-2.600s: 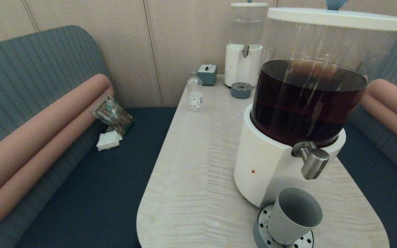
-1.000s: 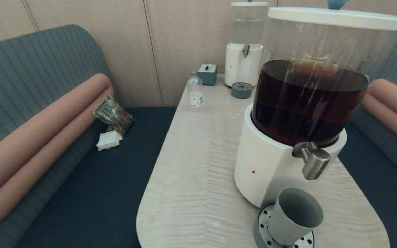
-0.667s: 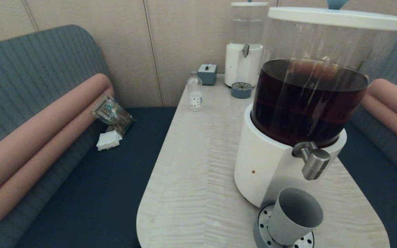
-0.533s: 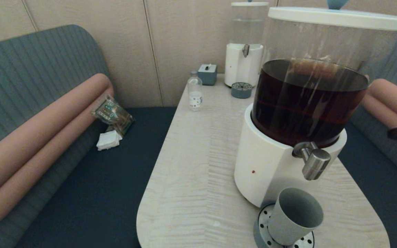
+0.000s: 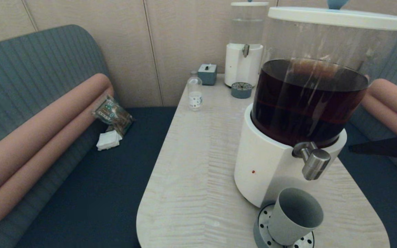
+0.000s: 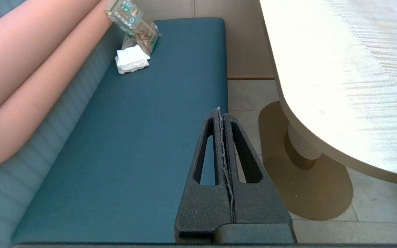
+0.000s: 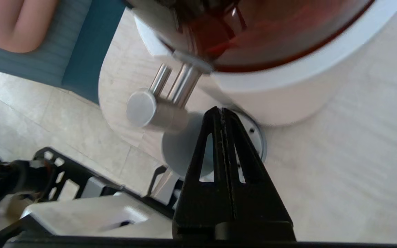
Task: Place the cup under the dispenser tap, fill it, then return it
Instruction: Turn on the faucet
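Observation:
The grey-green cup (image 5: 295, 216) stands on the round perforated drip tray (image 5: 261, 222), directly below the steel dispenser tap (image 5: 314, 162) of the big white-based dispenser (image 5: 264, 165) holding dark brown liquid. My right gripper (image 5: 351, 149) reaches in from the right, shut and empty, level with the tap and a short way to its right. In the right wrist view its tips (image 7: 220, 110) sit just beside the tap (image 7: 153, 111), with the cup (image 7: 179, 151) beneath. My left gripper (image 6: 220, 111) is shut and empty, low over the blue bench seat beside the table.
At the table's (image 5: 191, 172) far end stand a smaller clear-liquid dispenser (image 5: 244, 55), its drip tray (image 5: 241, 90), a grey box (image 5: 207, 74) and a small labelled bottle (image 5: 195, 91). A snack packet (image 5: 112, 113) and napkins (image 5: 109, 140) lie on the left bench.
My right gripper has come in from the right edge and moved left and up toward the tap. The cup and dispenser have stayed put.

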Robot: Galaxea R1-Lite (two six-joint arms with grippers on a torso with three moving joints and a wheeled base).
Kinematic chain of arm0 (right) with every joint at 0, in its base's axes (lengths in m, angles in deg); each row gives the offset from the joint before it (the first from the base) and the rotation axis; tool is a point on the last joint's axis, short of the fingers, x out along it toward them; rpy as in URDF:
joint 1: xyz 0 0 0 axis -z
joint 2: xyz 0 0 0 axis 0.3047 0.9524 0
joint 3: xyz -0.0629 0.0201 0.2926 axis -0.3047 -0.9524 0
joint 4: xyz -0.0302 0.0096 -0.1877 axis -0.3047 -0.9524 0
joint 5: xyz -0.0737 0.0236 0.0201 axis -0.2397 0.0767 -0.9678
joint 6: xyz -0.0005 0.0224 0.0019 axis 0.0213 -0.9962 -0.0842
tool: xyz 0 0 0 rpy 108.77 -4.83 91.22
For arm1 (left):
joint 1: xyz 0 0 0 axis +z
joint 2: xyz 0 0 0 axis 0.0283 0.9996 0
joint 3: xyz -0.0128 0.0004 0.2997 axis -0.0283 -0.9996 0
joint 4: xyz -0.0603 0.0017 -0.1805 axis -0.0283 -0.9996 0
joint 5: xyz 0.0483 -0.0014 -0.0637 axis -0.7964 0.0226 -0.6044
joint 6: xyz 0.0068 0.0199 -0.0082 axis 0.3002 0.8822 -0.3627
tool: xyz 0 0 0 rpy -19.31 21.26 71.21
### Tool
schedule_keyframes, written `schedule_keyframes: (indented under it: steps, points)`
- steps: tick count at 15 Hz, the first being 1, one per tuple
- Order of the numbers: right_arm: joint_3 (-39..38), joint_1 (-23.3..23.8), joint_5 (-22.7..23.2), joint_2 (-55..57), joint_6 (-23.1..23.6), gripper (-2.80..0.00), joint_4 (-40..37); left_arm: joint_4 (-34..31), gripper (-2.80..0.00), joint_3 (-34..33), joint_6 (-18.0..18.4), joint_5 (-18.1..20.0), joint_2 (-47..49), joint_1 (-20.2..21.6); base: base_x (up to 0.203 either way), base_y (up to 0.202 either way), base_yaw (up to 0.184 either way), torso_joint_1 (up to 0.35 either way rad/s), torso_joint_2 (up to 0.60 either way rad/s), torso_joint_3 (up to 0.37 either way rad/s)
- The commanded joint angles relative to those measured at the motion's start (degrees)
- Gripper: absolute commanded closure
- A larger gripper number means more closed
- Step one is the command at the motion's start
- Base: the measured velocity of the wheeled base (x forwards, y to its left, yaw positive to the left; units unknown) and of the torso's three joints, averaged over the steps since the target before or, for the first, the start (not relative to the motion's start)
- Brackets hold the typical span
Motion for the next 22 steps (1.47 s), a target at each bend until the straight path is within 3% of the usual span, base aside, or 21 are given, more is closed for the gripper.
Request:
schedule_keyframes:
  steps: [1, 6, 17, 22]
  points:
    - [-1.7, -0.2, 0.2, 0.0, 0.4, 0.00, 2.0, 0.0, 0.00, 0.0, 0.0, 0.0, 0.0, 0.0, 0.000, 0.000, 0.000, 0.000, 0.00, 0.000]
    - [-3.1, -2.5, 0.3, 0.3, 1.2, 0.00, 5.5, 0.0, 0.00, 0.0, 0.0, 0.0, 0.1, 0.0, 0.000, 0.000, 0.000, 0.000, 0.00, 0.000]
    - [-6.2, -2.8, 0.3, 1.1, 4.1, 0.00, 8.8, 0.0, 0.00, 0.0, 0.0, 0.0, 0.1, 0.0, 0.000, 0.000, 0.000, 0.000, 0.00, 0.000]
    - [-6.4, -5.6, 0.3, 2.0, 4.1, 0.00, 10.0, 0.0, 0.00, 0.0, 0.0, 0.0, 0.0, 0.0, 0.000, 0.000, 0.000, 0.000, 0.00, 0.000]
